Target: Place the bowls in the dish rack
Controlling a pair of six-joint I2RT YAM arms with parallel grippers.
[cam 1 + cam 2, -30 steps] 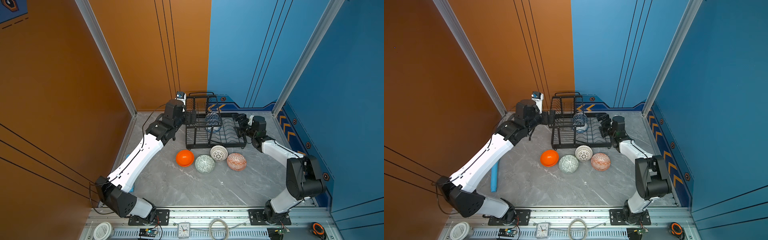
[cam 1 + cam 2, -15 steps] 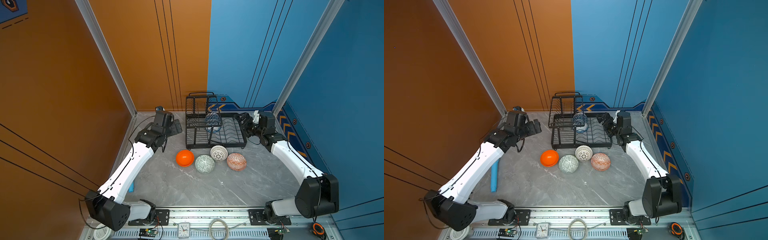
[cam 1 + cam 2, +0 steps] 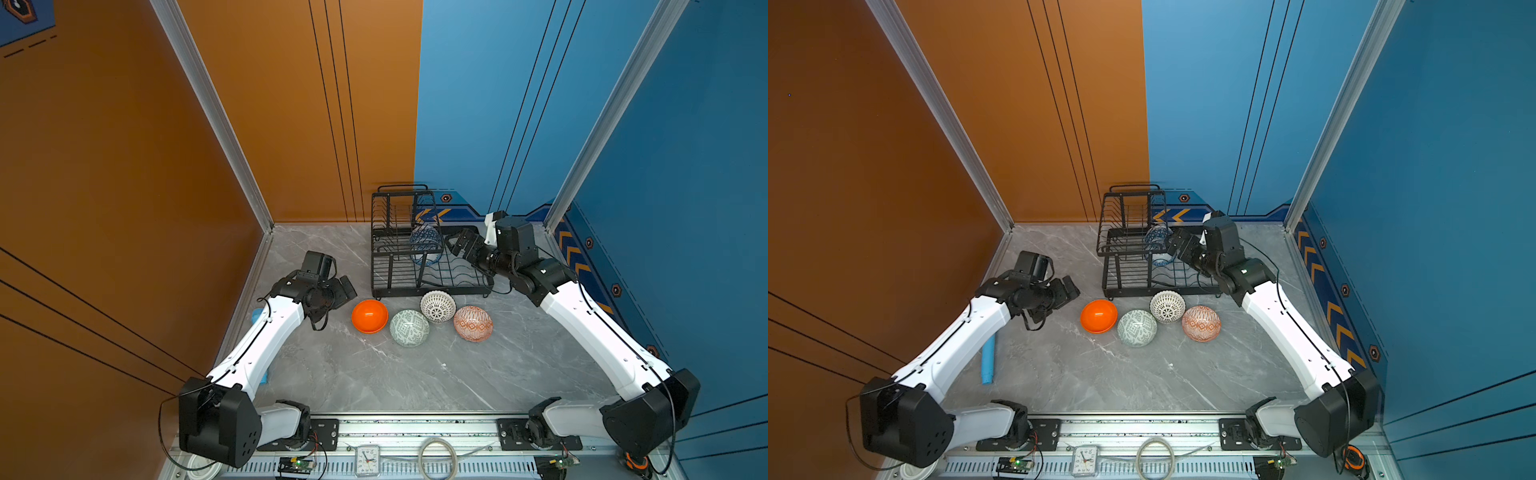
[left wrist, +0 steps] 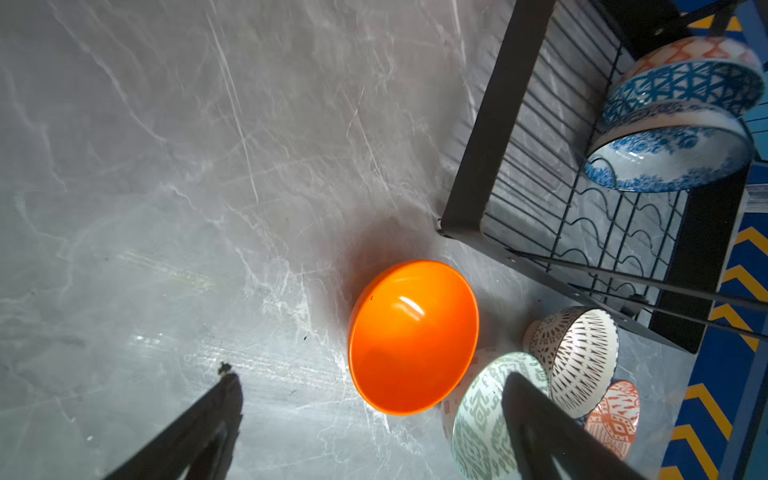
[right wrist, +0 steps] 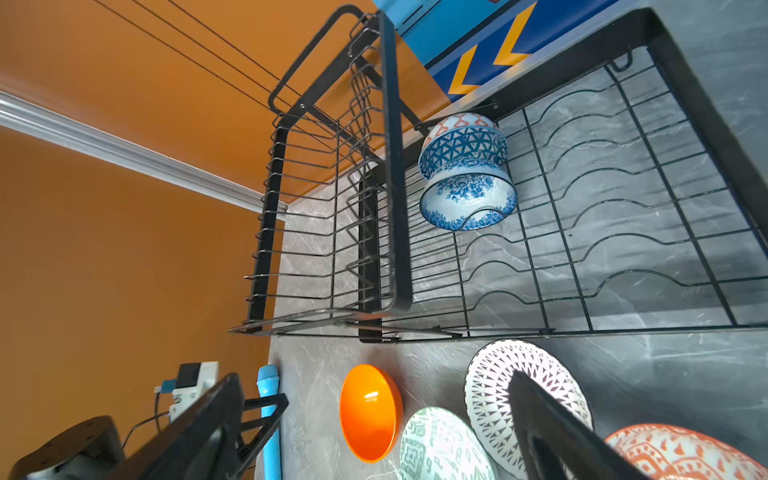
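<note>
The black wire dish rack [image 3: 432, 291] [image 3: 1142, 287] stands at the back middle. A blue geometric bowl [image 5: 463, 149] [image 3: 426, 245] and a blue floral bowl [image 5: 467, 201] [image 4: 665, 153] stand on edge in its lower tray. In front lie the orange bowl [image 3: 369, 316] [image 3: 1099, 316], green patterned bowl [image 3: 409, 328], lattice bowl [image 3: 437, 306] and orange-white diamond bowl [image 3: 473, 323]. My left gripper [image 3: 347, 287] [image 4: 372, 378] is open and empty, just left of the orange bowl. My right gripper [image 3: 453, 243] [image 5: 376, 378] hangs open and empty over the tray's right half.
A light-blue cylinder [image 3: 988, 357] [image 5: 268, 415] lies by the left wall, beside the left arm. A small clock [image 3: 368, 459] and a cable coil [image 3: 437, 457] sit on the front rail. Walls close in the table on three sides.
My left gripper has drawn back from the rack's upper left side and come down beside the orange bowl. My right arm has changed posture while its gripper stays by the rack. Both remain open.
</note>
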